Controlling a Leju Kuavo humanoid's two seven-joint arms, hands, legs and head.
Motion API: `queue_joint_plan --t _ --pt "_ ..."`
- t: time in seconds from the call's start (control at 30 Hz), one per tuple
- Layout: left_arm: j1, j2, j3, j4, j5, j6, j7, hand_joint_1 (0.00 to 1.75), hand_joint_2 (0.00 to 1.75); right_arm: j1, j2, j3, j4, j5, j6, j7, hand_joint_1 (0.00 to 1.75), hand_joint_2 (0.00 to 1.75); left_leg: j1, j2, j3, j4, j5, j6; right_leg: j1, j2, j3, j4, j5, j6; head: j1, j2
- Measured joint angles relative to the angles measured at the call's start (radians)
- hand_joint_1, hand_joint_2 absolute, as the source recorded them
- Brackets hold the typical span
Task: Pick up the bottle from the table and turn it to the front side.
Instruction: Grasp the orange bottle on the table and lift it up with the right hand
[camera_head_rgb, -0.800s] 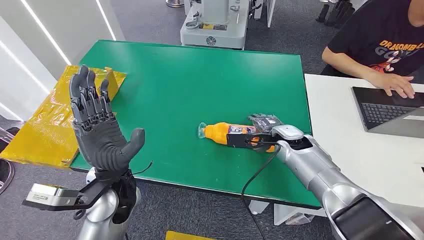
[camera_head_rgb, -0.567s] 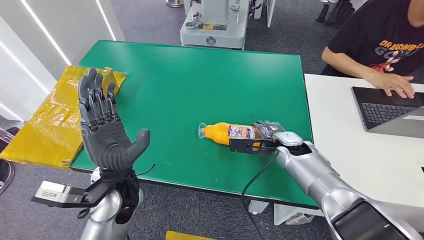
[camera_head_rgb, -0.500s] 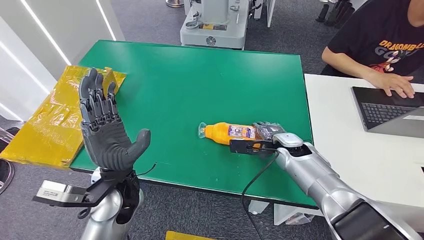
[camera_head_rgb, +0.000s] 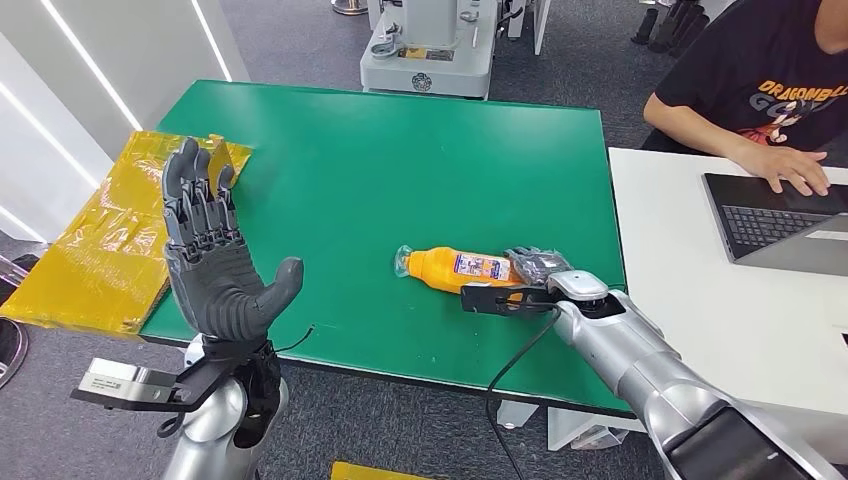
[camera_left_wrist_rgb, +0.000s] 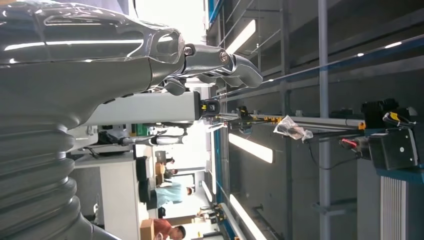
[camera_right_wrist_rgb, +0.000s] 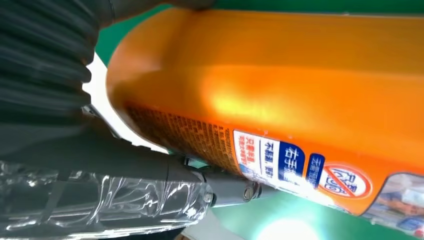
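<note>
Right robot hand (camera_head_rgb: 538, 266) grips bottle (camera_head_rgb: 455, 267) on green table (camera_head_rgb: 400, 150); grey carpet (camera_head_rgb: 300, 40).

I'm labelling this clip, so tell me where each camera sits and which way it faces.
Head view: high on the body, looking down at the green table; shows both arms, raised left hand, right hand at the lying bottle.
Left wrist view: behind the left hand, facing ceiling beams.
Right wrist view: close against the bottle.
Head and right wrist views share the bottle.

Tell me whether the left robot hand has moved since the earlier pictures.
Yes. The left robot hand has shifted only slightly right, still over the green table's near-left edge.
</note>
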Motion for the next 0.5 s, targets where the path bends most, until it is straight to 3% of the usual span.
queue_joint_plan --t 0.33,0.5 --pt "0.0 0.006 0.0 0.001 0.0 -0.003 -0.001 0.0 1.75 0.001 0.0 0.004 0.0 -0.012 -0.072 -0.02 1.75 1.75 0.0 0.0 0.0 0.0 0.0 0.0 0.0 0.0 0.0 0.0 0.0 0.0 0.0 0.0" --pt "0.001 0.006 0.0 0.001 -0.001 0.003 -0.006 0.0 1.75 0.011 0.005 -0.001 -0.006 -0.021 -0.181 -0.045 1.75 1.75 0.0 0.0 -0.001 0.0 0.0 0.0 0.0 0.0 0.0 0.0 0.0 0.0 0.0 0.0"
